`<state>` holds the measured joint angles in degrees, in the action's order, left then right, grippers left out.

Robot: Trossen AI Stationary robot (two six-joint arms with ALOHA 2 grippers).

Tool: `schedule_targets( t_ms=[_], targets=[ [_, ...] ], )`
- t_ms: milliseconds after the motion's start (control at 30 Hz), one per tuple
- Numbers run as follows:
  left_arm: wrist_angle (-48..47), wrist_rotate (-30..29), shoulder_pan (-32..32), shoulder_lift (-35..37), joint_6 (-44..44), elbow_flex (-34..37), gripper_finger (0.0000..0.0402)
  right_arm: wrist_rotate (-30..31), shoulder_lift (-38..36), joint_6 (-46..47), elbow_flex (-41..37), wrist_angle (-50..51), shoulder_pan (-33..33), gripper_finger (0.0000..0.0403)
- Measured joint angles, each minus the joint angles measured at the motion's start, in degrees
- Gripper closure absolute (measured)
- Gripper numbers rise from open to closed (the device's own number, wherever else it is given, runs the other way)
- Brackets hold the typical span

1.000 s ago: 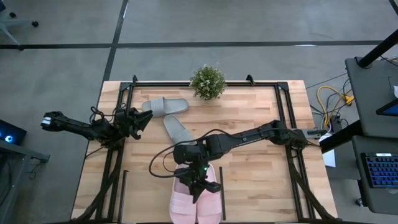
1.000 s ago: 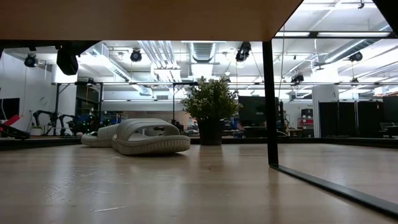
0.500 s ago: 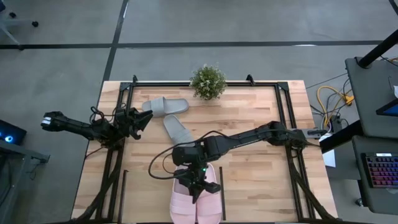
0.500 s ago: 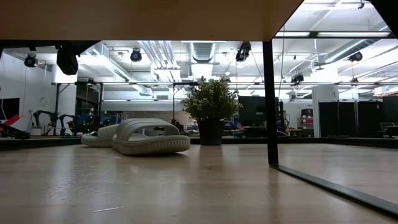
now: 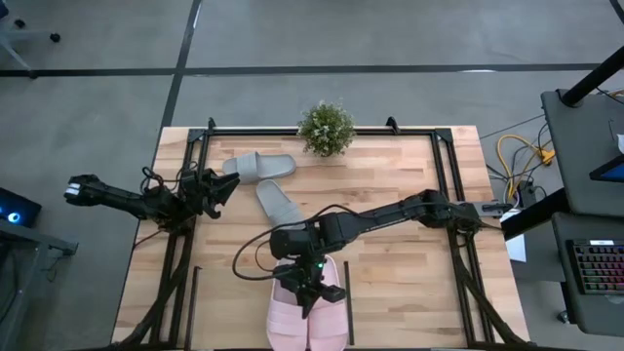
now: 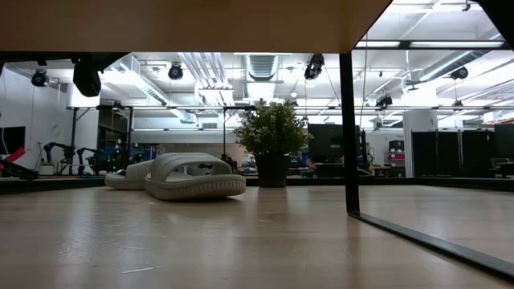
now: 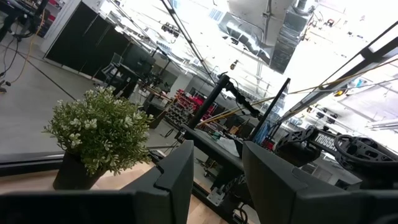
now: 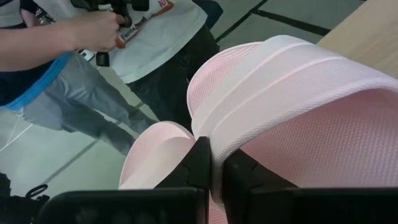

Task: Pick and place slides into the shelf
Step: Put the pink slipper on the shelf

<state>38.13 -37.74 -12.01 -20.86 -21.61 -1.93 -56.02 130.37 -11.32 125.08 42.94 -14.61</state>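
Observation:
Two pale pink slides (image 5: 307, 322) lie side by side over the table's near edge, between thin black bars of the shelf (image 5: 349, 304). My right gripper (image 5: 310, 291) stands over them, shut on one pink slide (image 8: 292, 93); the second pink slide (image 8: 155, 152) shows just beyond it. Two grey-green slides (image 5: 261, 166) rest sole down on the far left of the table, one (image 5: 278, 202) angled toward the middle. My left gripper (image 5: 226, 187) hovers open beside them, its fingers (image 7: 177, 174) pointing toward the plant. The low view shows a shelf upright (image 6: 348, 128). My right gripper (image 8: 217, 171) pinches the pink slide's wide strap at its edge (image 8: 225, 144) between the two fingers. It comes from above, slanting toward the table's near edge. Whether the sole is off the table cannot be told.
A small potted plant (image 5: 326, 128) stands at the far edge's middle. Black arm frames run along both table sides (image 5: 185, 244). A person (image 8: 93, 37) stands beyond the near edge holding something. Bare wood lies between the slides and the right frame (image 5: 409, 283).

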Motion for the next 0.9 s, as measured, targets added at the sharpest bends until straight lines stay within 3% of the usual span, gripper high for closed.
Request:
schedule_targets(
  t_ms=[667,900],
  targets=[
    [0.0,0.0,0.0,0.0,0.0,0.0,0.0278,4.1,0.2,3.8,0.0,0.7,0.0,0.0305],
    [-0.1,0.0,0.0,0.0,0.0,0.0,0.0278,10.6,-0.5,3.8,0.0,1.6,0.1,0.0277]
  ],
)
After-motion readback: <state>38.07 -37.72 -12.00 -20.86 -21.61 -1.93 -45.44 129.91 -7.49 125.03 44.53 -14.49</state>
